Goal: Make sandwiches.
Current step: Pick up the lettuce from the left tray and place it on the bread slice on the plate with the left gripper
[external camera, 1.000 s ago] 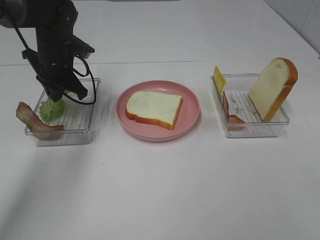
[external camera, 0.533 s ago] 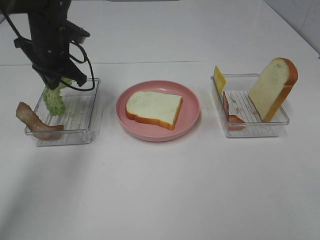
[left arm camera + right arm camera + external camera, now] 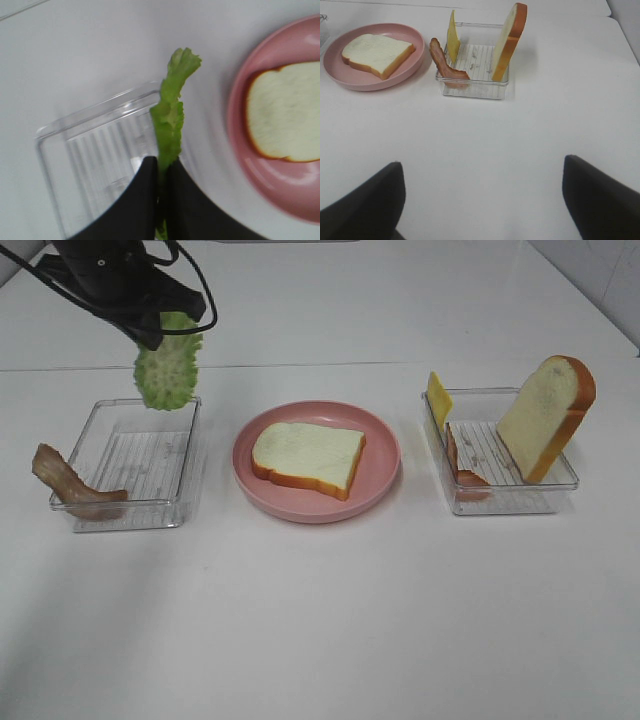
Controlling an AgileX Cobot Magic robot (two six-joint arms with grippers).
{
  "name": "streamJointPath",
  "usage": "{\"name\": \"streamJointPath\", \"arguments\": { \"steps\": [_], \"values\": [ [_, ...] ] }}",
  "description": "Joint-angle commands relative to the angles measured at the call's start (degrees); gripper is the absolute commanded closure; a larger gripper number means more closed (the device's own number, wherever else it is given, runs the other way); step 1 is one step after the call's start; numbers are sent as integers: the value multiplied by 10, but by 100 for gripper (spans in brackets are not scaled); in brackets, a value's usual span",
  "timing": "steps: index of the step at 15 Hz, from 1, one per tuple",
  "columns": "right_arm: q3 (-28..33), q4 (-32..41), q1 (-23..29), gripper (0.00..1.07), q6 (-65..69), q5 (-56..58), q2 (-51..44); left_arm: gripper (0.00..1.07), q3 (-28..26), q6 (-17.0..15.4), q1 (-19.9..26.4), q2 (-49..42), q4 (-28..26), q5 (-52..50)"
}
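I see my left gripper (image 3: 152, 332) up high, above the clear plastic tray on the left (image 3: 130, 512), near the tray's back edge. Its two black fingers (image 3: 145, 200) are pinched tight on the bumpy green lettuce leaf (image 3: 167, 368). The leaf hangs down in the air from the fingers and touches nothing else.

A brown bacon strip (image 3: 70, 487) lies at the front left corner of that tray. One end of it pokes up over the rim.

The round pink plate (image 3: 385, 465) sits in the middle of the white table (image 3: 320, 620), between the two trays. One thick white bread slice with an orange-brown crust (image 3: 308, 455) lies flat on it. Nothing is on top of the bread.

The clear plastic tray on the right (image 3: 500, 504) holds three things. A yellow cheese square (image 3: 439, 396) stands up at its back left corner. A second bacon strip (image 3: 462, 466) leans on the left wall. A second bread slice (image 3: 548, 412) stands on its edge and leans toward the right wall.

My right gripper (image 3: 481, 165) shows only in its own camera. Its two dark fingers (image 3: 365, 205) are spread wide and hold nothing. It hangs over bare table, well apart from the right tray.
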Motion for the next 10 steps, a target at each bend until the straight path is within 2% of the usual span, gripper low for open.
{"name": "streamJointPath", "arguments": {
  "steps": [1, 5, 6, 8, 10],
  "values": [
    [1, -2, -4, 27, -1, -7, -7, 107, 5, 46, -3, -6, -163, -54],
    [1, -1, -4, 27, -1, -7, -7, 107, 6, 153, -17, 6, -400, -101],
    [1, -1, -4, 27, -1, -7, -7, 107, 6, 167, -27, 15, -433, -105],
    [1, -1, -4, 27, -1, -7, -7, 107, 6, 180, -46, 37, -461, -107],
    [1, -1, -4, 27, -1, -7, -7, 107, 6, 180, -72, 70, -469, -125]
  ]
}}
